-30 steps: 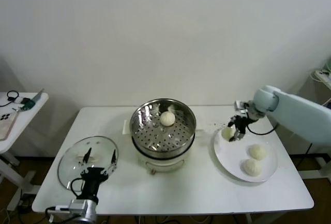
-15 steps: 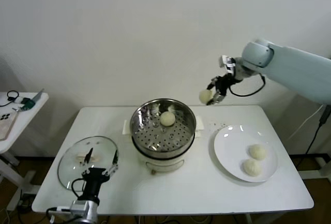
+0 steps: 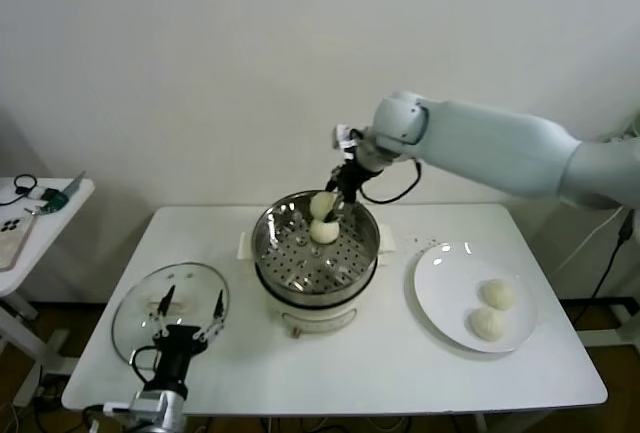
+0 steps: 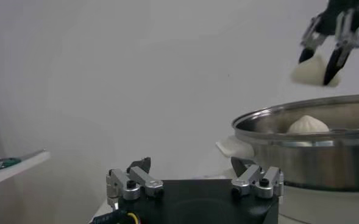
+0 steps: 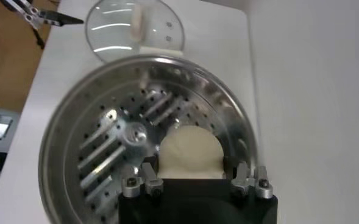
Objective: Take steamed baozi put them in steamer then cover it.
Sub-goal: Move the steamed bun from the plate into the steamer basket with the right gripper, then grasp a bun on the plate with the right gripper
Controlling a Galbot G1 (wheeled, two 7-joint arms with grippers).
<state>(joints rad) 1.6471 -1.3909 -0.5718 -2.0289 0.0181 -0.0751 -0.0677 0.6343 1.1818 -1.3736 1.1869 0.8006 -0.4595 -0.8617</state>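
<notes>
Left gripper [image 3: 185, 325]: parked lower left over the glass lid [image 3: 140, 305], jaws spread, empty.
Steamer [image 3: 290, 263]: centre of the head view; one bun [image 3: 323, 231] lies at its far side.
Right gripper [image 3: 331, 203]: a second ago at the plate [image 3: 450, 303] on the right; now above the steamer's far rim, clenched on a baozi [image 3: 321, 204].
Meaning: second bun about to go in; two buns [image 3: 498, 293] wait on the plate.

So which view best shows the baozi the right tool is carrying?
The left wrist view: the carried baozi hangs in side profile between the right tool fingers, clear above the steamer rim. The head view shows it small, just above the resting baozi. The right wrist view cannot tell the two apart.
</notes>
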